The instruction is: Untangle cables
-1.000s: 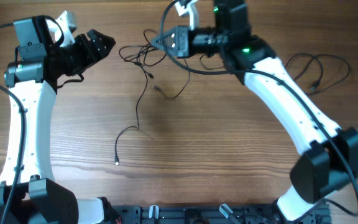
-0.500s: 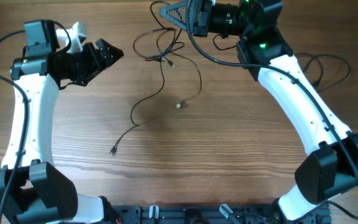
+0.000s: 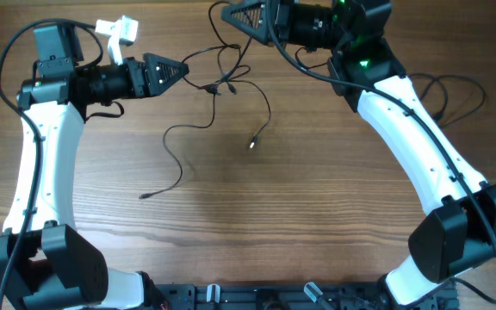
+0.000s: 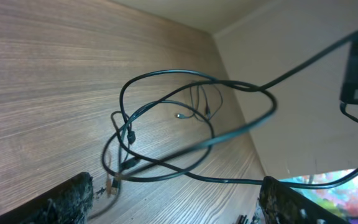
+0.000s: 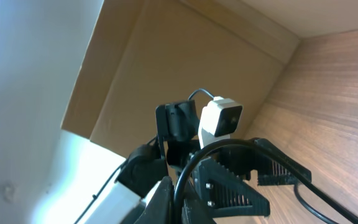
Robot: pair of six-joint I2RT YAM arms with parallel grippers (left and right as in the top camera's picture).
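Right gripper [image 3: 229, 14], top centre of the frame, was clamped shut on the cables [image 3: 217, 85]. Left gripper [image 3: 179, 67] stood wide open and empty beside the knot. We judged little done: two strands trailed loose, the knot remained.

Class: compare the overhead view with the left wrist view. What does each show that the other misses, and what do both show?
Only the overhead: the whole left arm and right arm, and the right gripper shut on the cables. Only the left wrist: the pale wall beyond the table, and a close look out through the open left gripper. Both: the cables' tangled loops and the wooden table.
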